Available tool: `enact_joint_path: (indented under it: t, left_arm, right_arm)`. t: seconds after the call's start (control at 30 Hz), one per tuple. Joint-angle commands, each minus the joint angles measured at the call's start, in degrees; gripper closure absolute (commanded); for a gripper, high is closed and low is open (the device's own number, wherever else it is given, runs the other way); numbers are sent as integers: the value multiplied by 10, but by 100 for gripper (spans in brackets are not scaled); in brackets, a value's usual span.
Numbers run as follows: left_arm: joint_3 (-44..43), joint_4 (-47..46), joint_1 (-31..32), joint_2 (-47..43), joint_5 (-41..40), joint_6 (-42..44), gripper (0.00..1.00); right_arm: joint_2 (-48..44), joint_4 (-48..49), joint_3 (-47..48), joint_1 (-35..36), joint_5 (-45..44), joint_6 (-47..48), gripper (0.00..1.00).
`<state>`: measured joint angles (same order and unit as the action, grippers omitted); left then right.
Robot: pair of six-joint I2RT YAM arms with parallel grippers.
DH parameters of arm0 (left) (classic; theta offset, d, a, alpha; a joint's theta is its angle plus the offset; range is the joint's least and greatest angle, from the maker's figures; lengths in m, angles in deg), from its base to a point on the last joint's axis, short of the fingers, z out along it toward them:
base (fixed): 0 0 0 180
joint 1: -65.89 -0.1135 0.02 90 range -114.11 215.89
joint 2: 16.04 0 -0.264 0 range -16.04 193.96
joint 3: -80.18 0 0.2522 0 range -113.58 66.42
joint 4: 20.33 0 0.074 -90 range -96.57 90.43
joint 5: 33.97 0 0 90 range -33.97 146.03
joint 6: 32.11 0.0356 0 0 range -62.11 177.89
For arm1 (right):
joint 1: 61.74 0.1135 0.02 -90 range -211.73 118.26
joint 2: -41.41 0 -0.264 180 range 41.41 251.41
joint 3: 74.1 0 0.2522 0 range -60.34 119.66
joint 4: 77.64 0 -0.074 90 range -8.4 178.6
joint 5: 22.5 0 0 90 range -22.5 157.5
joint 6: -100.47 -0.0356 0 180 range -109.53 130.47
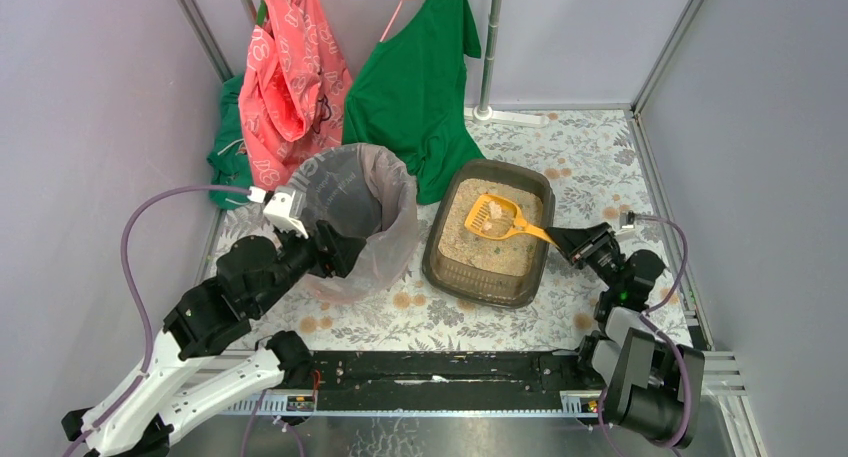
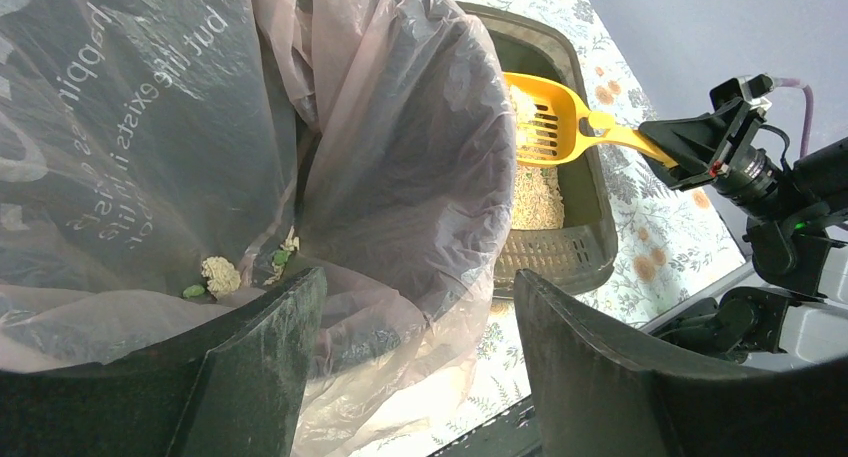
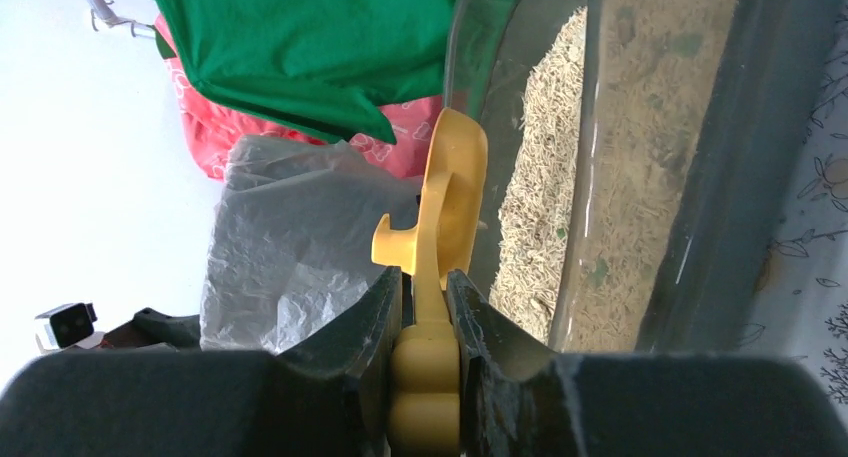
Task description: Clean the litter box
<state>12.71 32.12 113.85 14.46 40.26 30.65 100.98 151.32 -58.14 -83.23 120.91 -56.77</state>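
Note:
The litter box (image 1: 480, 287), a dark tray of beige litter, sits mid-table; it also shows in the left wrist view (image 2: 590, 242) and the right wrist view (image 3: 590, 177). My right gripper (image 1: 568, 241) is shut on the handle of the yellow slotted scoop (image 1: 495, 217). It holds the scoop's head above the litter with pale clumps in it. The grip (image 3: 425, 289) and the scoop (image 3: 455, 192) show in the right wrist view. My left gripper (image 1: 345, 249) is open at the near rim of the bag-lined round bin (image 1: 350, 192), with bag film between its jaws (image 2: 415, 287).
Clumps (image 2: 220, 275) lie in the bag's bottom. A green shirt (image 1: 415, 77) and a pink garment (image 1: 290, 72) hang at the back, with a pole stand (image 1: 490, 107) beside them. Grey walls enclose the floral tablecloth (image 1: 590, 157).

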Motion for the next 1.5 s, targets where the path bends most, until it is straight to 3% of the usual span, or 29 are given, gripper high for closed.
enact_joint_path:
  t: [0.0, 0.1, 0.2, 0.27, 0.33, 0.4, 0.5, 0.6, 0.7, 0.87, 1.07, 1.27, 1.47]
  left_arm:
    - [3, -43, 3, 0, 9, -5, 24]
    - [3, -42, 3, -6, 8, -3, 24]
    - [1, -31, 4, -10, -3, 0, 24]
    - [1, -30, 3, -15, -3, -1, 24]
    - [4, -30, 4, -18, -5, -1, 24]
    - [0, -22, 3, -20, -6, -3, 24]
    - [9, -24, 3, -31, -11, -3, 24]
    - [8, -21, 3, -28, -8, -4, 24]
    - [10, -26, 4, -31, -4, -8, 24]
    - [1, -19, 3, -35, -5, -7, 24]
    - [-2, 3, 3, -56, -17, -9, 24]
    - [4, 25, 3, -72, -28, -12, 24]
    - [18, 14, 4, -75, -24, -15, 23]
  right_arm:
    - [-22, -62, 13, -20, -5, 33, 100]
    - [9, -16, 23, 9, 15, 21, 100]
    - [25, 17, 10, -34, 18, -8, 100]
    - [36, 33, 14, 4, 14, -3, 100]
    - [32, 48, 3, -21, 18, -19, 100]
    - [15, -8, -1, -48, 12, 9, 100]
    - [4, -30, 15, 13, 12, 29, 100]
    - [-33, -104, 14, -21, -7, 57, 100]
    - [-45, -120, 27, 9, 0, 60, 100]
    - [-88, -200, 54, -18, 3, 73, 100]
    - [-89, -177, 72, -39, 17, 28, 100]
    - [-83, -24, 76, -41, 28, -99, 100]
    - [-184, -219, 180, -23, -1, -54, 100]
